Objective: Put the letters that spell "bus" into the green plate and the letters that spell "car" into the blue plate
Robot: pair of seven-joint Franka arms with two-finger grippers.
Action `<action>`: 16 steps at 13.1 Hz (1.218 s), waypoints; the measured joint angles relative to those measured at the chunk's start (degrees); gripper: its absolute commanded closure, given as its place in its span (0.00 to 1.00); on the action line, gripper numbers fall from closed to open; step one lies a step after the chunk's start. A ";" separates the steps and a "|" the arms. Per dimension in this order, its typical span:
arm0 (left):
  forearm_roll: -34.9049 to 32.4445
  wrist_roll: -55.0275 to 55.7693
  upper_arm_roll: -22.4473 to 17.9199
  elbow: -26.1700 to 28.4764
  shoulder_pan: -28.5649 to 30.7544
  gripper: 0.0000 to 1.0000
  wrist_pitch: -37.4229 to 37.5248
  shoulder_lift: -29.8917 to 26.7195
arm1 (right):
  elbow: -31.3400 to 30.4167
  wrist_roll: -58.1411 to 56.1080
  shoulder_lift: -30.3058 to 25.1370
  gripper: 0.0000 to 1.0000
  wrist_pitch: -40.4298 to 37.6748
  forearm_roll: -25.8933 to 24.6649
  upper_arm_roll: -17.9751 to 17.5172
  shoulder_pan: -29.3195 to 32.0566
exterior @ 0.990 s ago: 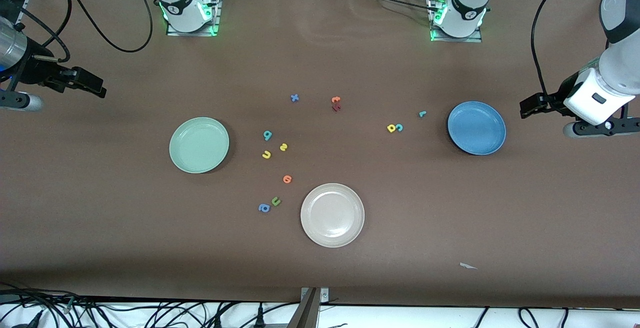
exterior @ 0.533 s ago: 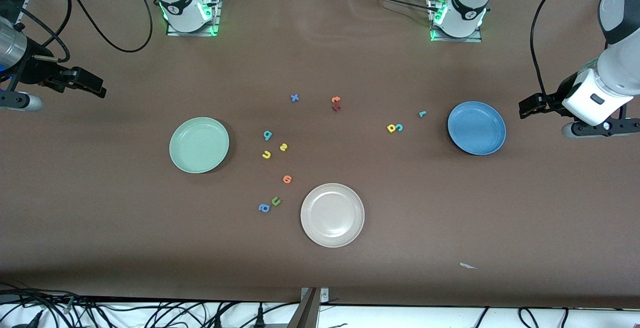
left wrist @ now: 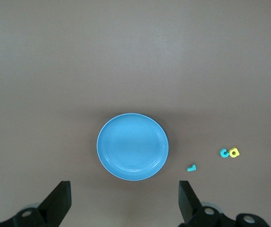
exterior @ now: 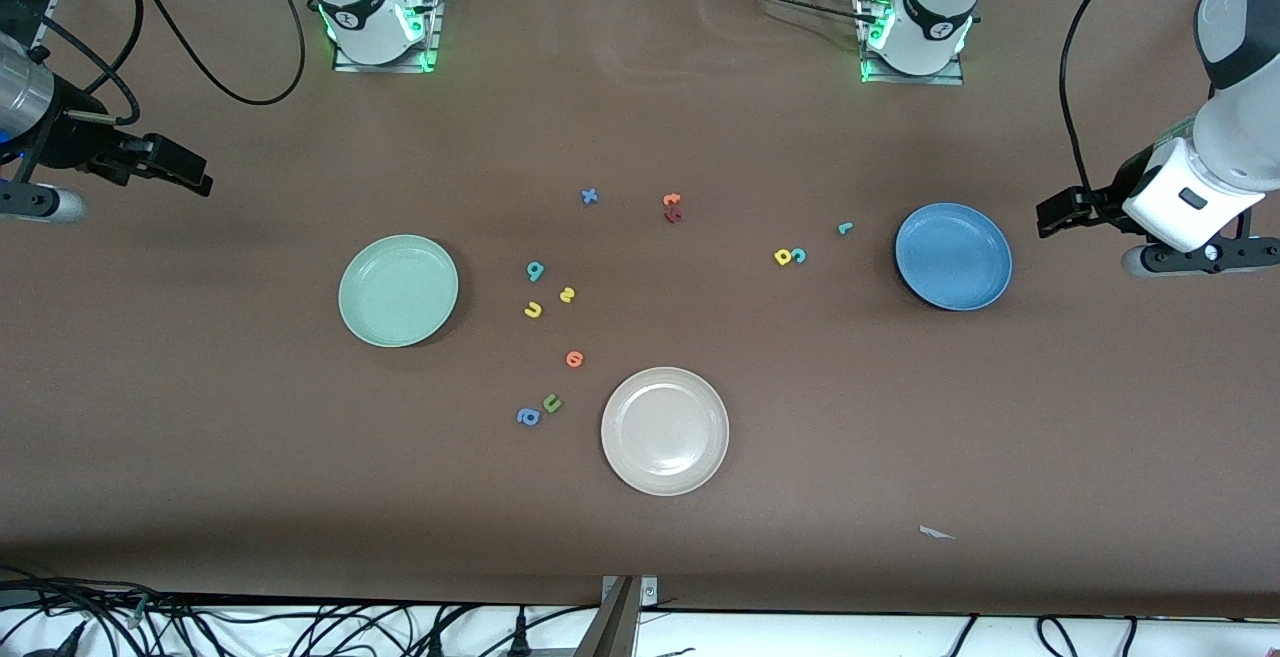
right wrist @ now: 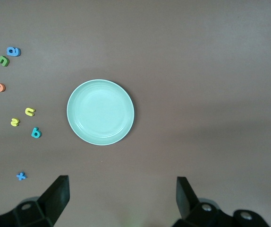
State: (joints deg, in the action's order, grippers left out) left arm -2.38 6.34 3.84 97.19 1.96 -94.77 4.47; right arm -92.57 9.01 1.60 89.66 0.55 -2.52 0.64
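Landmark: cream-white plate [exterior: 665, 430], near the table's middle, closest of the three plates to the front camera.

- Green plate [exterior: 398, 290]: toward the right arm's end from the white plate, bare.
- Teal "b" [exterior: 535, 271], yellow "s" [exterior: 567, 294], yellow "u" [exterior: 533, 310]: loose cluster on the table between the green plate and the white plate, farther from the camera than the white plate.
- Blue plate [exterior: 953, 256]: toward the left arm's end from the white plate, bare.
- Yellow "a" [exterior: 783, 257] and teal "c" [exterior: 798, 256]: touching each other, between the white plate and the blue plate. Teal "r" [exterior: 845, 229]: near the blue plate's rim.
- Orange round letter [exterior: 574, 359], green "u" [exterior: 551, 403], blue "a" [exterior: 528, 417]: just beside the white plate, toward the right arm's end.
- Left gripper [left wrist: 124, 201]: released, fingers spread wide, over bare table beside the blue plate.
- Right gripper [right wrist: 121, 197]: released, fingers spread wide, over bare table well apart from the green plate.
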 measured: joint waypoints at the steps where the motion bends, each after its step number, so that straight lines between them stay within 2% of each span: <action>1: 0.00 0.00 0.07 0.00 -0.01 0.00 0.00 0.01 | 0.00 0.00 0.00 0.00 -0.01 0.00 0.00 0.00; 12: 0.00 0.00 0.41 0.00 -0.04 0.00 0.02 0.15 | 0.00 0.00 0.00 0.00 -0.30 0.00 0.01 0.00; 16: 0.17 0.12 1.99 0.00 -0.08 0.00 1.14 0.30 | 0.00 0.00 0.02 0.00 -0.30 0.00 0.01 0.00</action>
State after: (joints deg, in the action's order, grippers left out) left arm -2.21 6.46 5.83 97.20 1.89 -93.62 4.77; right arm -92.56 9.01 1.62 89.36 0.55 -2.51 0.64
